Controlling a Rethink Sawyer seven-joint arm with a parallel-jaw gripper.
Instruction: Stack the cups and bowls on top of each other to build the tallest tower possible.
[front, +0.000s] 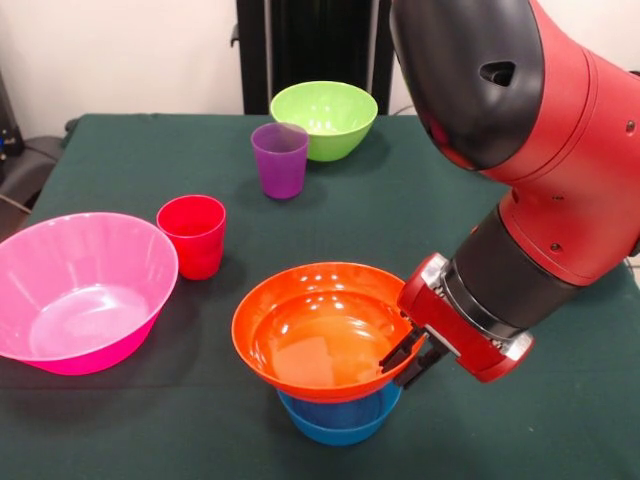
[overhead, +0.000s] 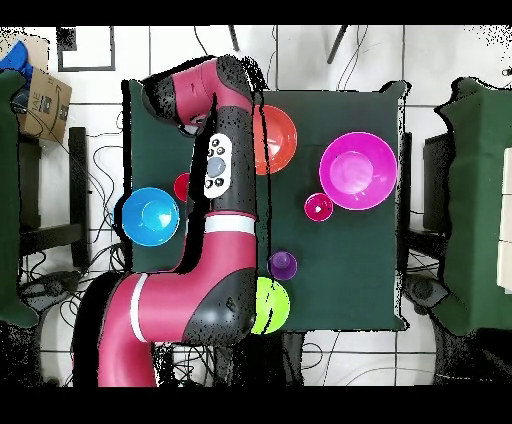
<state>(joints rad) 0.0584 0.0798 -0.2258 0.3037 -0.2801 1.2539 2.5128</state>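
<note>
From the front, my gripper (front: 408, 358) sat at the orange bowl's (front: 315, 335) right rim, dark fingers (front: 398, 352) straddling the lip and seemingly pinched on it, though I couldn't be sure. That bowl was above a small blue bowl (front: 340, 414), the tower's base. The purple cup (front: 279, 159) stood well beyond, toward the far side, near the lime green bowl (front: 325, 118). From overhead, my arm (overhead: 222, 175) hid the gripper; the orange bowl (overhead: 276, 138) showed beside it.

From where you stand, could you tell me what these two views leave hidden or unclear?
- Gripper, front view: fingertips at the orange bowl rim; whether they clamp it is unclear. Overhead, the arm hides it.
- Blue bowl, front view: mostly hidden under the orange bowl; how many pieces are nested there is unclear.
- Pink bowl, front view: cut by the left edge.
</note>
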